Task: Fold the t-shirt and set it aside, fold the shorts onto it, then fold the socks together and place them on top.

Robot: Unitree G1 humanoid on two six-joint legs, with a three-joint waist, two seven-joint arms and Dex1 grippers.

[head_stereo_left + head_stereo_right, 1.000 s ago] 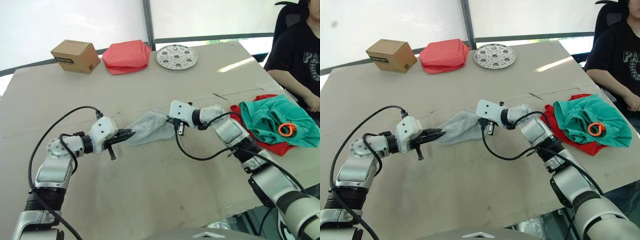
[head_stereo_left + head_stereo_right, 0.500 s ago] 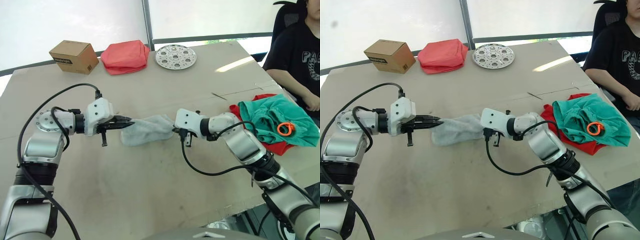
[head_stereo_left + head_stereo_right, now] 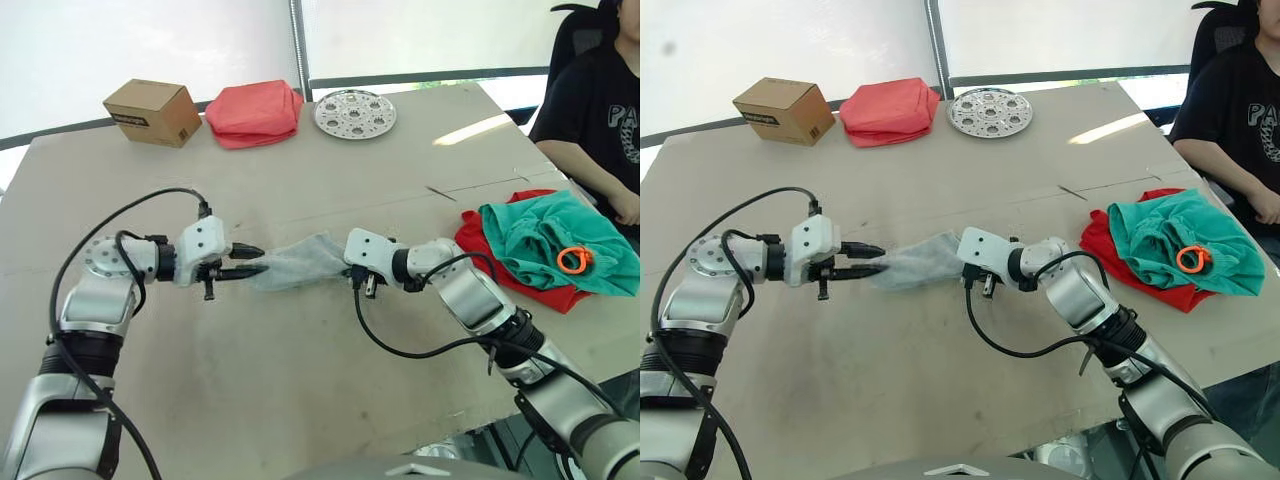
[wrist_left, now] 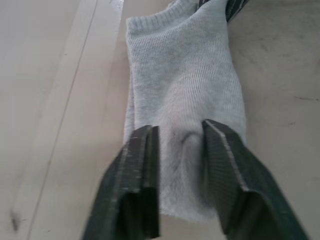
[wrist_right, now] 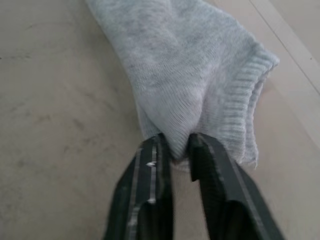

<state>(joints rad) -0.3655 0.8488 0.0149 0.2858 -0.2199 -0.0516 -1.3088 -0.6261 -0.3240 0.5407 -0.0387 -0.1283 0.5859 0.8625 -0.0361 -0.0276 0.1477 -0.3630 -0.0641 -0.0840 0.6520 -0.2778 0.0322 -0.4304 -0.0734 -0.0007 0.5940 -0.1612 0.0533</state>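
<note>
The light grey socks (image 3: 300, 260) are stretched between my two grippers at the middle of the table. My left gripper (image 3: 248, 261) is open, and its fingers (image 4: 140, 150) straddle the toe end of the socks (image 4: 180, 75). My right gripper (image 3: 346, 262) is shut on the cuff end, with the fabric (image 5: 190, 65) pinched between its fingers (image 5: 152, 160). At the right edge of the table the teal-green shorts (image 3: 540, 232) lie bunched on top of the red t-shirt (image 3: 478, 232). An orange drawstring loop (image 3: 572, 261) shows on the shorts.
Along the far edge stand a cardboard box (image 3: 152, 110), a folded coral-pink cloth (image 3: 255, 112) and a round perforated metal plate (image 3: 354, 112). A person in black (image 3: 600, 110) sits at the far right. The table (image 3: 300, 400) is bare cardboard-brown in front of the arms.
My left gripper's fingers have spread apart around the sock's toe end and risen slightly higher. The right gripper still pinches the cuff end but has moved slightly lower and closer to me.
</note>
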